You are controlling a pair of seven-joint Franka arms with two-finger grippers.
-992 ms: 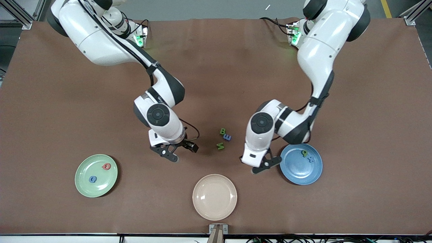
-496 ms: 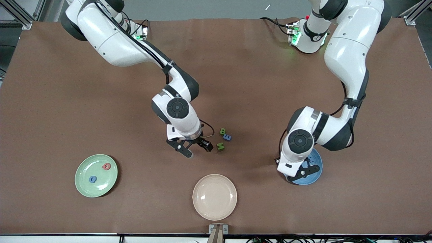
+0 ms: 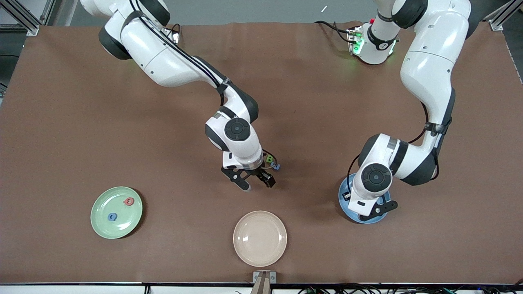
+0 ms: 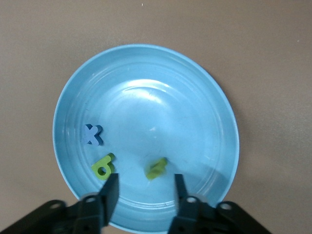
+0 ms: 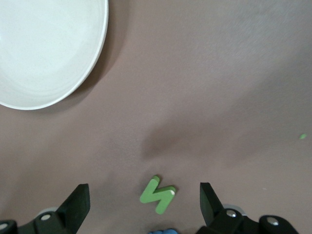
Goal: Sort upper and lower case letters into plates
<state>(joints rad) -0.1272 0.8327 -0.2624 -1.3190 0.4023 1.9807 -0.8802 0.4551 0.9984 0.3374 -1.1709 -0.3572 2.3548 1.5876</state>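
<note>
My left gripper [image 3: 367, 209] hangs over the blue plate [image 3: 344, 204], open [image 4: 145, 193] with nothing between its fingers. On that plate [image 4: 146, 87] lie a blue letter [image 4: 91, 134], a green letter [image 4: 103, 167] and a second green letter [image 4: 157, 168], tilted just ahead of the fingertips. My right gripper [image 3: 256, 183] is open [image 5: 142, 204] over a green zigzag letter [image 5: 158, 194] on the table mat. A green B [image 3: 269, 158] and a blue letter [image 3: 277, 166] lie beside it. The pale green plate [image 3: 122, 226] holds a pink letter [image 3: 129, 201] and a blue letter [image 3: 112, 217].
A cream-beige plate [image 3: 260, 238] sits near the front edge, between the two coloured plates and close to the right gripper; its rim shows in the right wrist view [image 5: 44, 48]. Brown mat covers the whole table.
The left gripper moved over the blue plate and opened; a second green letter now lies there. The right arm swung toward the middle and now hangs over the zigzag letter.
</note>
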